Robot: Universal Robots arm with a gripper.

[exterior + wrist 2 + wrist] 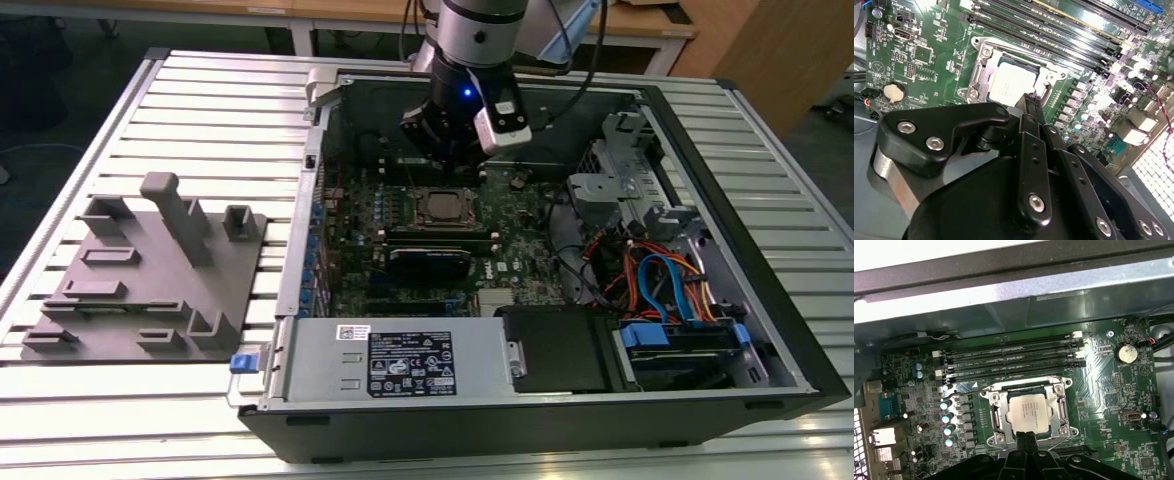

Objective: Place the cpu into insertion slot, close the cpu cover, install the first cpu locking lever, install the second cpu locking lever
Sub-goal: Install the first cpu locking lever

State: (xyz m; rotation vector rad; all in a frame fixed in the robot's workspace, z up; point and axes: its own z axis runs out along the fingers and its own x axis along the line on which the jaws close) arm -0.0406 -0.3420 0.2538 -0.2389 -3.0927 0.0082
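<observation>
Inside open computer case [781, 230], over green motherboard [531, 205]: gripper [451, 170] lowered at socket edge.

Fingertips [1021, 441] pressed together, clamped on nothing, ending just beside one edge of cpu cover [1059, 412] in both wrist views. cpu [1027, 412], silver-grey top upward, seated flat in insertion slot [1000, 416]; cover frame lying down around it, chip showing through window. Long black memory slots [1009, 358] alongside socket. Round coin cell [1127, 353] well apart on board. Grey fixture block [147, 290] on slatted table [200, 90] at exterior view's left, outside case.
</observation>
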